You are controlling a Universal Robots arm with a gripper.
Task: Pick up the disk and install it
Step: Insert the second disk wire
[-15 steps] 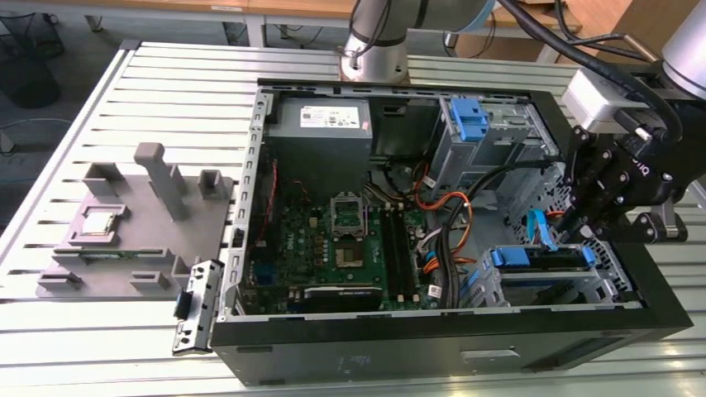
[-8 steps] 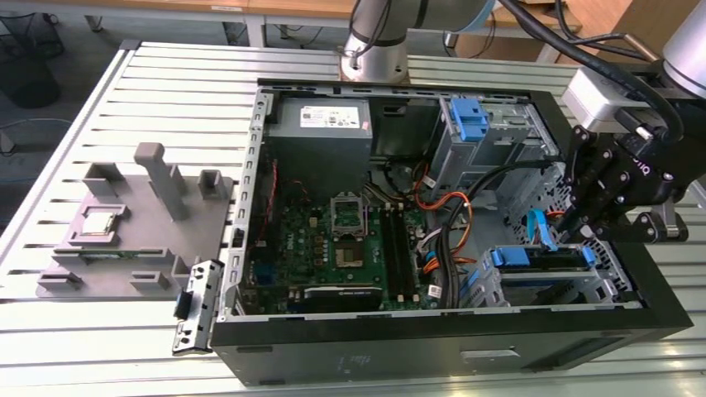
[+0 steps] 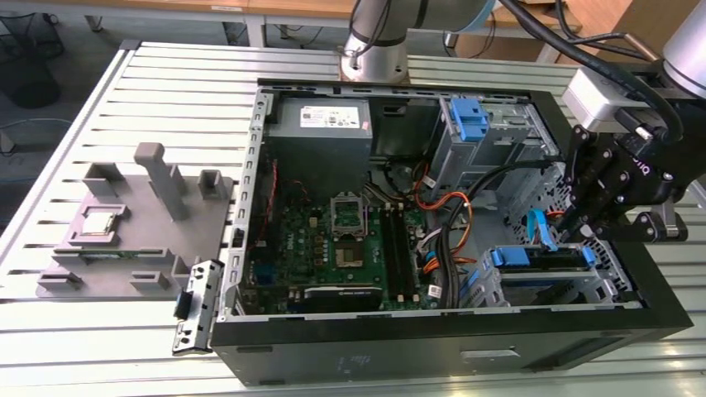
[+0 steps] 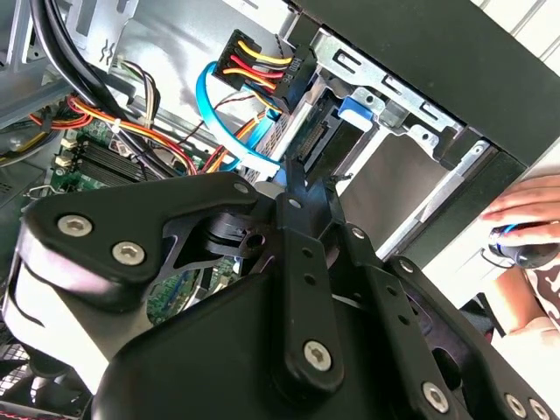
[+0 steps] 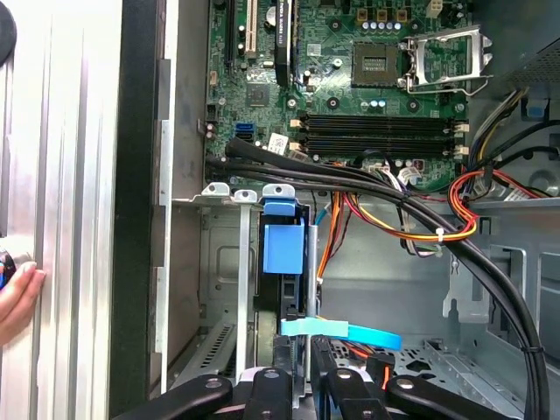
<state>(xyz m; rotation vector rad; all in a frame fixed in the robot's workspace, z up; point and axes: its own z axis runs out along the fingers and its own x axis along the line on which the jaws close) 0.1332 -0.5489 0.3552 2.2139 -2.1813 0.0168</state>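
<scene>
The disk [image 3: 537, 258] stands on edge in the lower drive bay at the exterior view's right, inside the open computer case. Its blue carrier tab [image 5: 282, 241] faces the motherboard. My gripper [image 3: 565, 236] hangs just over the disk's opposite end, where the connectors [image 4: 317, 136] are. In the first wrist view my gripper [image 5: 298, 346] has its fingers drawn together, with nothing seen held between them. A light blue data cable [image 5: 343, 332] crosses right at their tips. In the second wrist view my gripper [image 4: 293, 172] ends against the disk's dark edge.
An upright blue bracket [image 3: 469, 120] sits on the upper drive bay. Black and coloured cable bundles [image 5: 411, 214] run beside the lower bay, and a power plug [image 4: 255, 63] hangs near the disk. A person's hand [image 4: 525, 206] rests outside the case. A grey fixture [image 3: 121, 223] stands on the table.
</scene>
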